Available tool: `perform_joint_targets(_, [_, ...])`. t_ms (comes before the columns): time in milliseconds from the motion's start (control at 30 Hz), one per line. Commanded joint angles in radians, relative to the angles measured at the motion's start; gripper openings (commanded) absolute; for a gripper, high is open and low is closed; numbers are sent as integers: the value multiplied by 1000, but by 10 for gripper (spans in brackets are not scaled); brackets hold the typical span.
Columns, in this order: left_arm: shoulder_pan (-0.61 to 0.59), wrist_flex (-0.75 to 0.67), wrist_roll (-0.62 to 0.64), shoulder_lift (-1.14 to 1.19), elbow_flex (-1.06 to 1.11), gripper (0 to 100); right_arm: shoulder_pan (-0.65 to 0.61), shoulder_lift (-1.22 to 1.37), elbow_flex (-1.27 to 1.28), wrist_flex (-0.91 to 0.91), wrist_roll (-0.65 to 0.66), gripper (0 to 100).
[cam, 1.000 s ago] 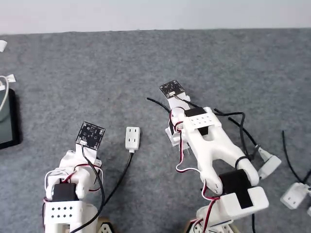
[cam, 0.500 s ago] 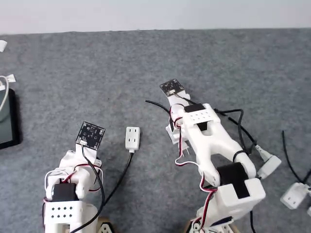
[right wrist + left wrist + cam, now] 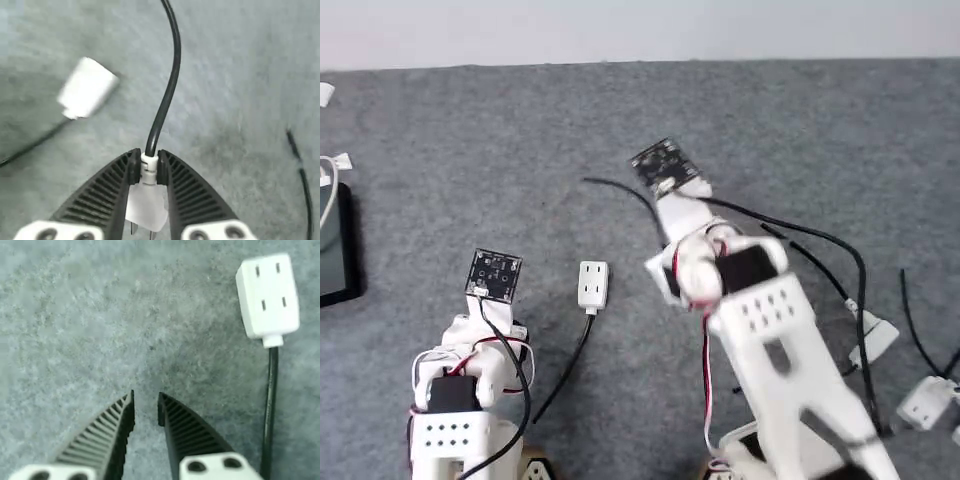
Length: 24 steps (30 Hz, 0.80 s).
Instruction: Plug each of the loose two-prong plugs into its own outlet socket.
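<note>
Two outlet sockets lie on the grey counter point(image 3: 800, 130). The middle outlet socket point(image 3: 592, 284) sits between the two arms with its black cord point(image 3: 565, 370) trailing toward the near edge. The edge outlet socket point(image 3: 925, 400) lies well apart, by the right side. There are two white two-prong plugs as well: a loose plug point(image 3: 873, 340) on the counter just beside the right arm point(image 3: 760, 300), and a held plug point(image 3: 147, 202)

The right claw point(image 3: 147, 152) is clamped on the held plug, ribbed fingers point(image 3: 107, 195) pressing both its sides. Its prongs point back toward the wrist and its black lead point(image 3: 170, 85) runs out ahead over the counter

The left claw point(image 3: 146, 396) has its fingers parted by only a narrow gap, with nothing between them. It hangs over bare counter, and the middle outlet socket point(image 3: 268, 295) is off to one side

The right wrist view shows the grip on the plug, which the arm covers from above. It also shows a blurred white block point(image 3: 87, 87) on a cord; which socket this is cannot be told. The left wrist view shows the middle socket's four slots
</note>
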Motion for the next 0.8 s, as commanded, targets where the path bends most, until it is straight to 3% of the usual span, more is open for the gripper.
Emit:
perform_joint_targets(0, [0, -40, 15, 176, -110, 26, -71, -130, -123, 45, 41, 8])
perform_joint_targets(167, [-3, -112, -6, 520, -239, 26, -234, -153, -249, 114, 37, 8])
perform_joint_targets(300, [-2, -106, -114, 692, -328, 24, -341, -154, -164, 19, 37, 8])
perform_joint_targets(467, [6, -100, -126, 704, -334, 13, -435, -153, -52, -128, 37, 8])
perform_joint_targets(767, [35, -68, -190, 624, -297, 13, -441, -151, 84, -249, -3, 8])
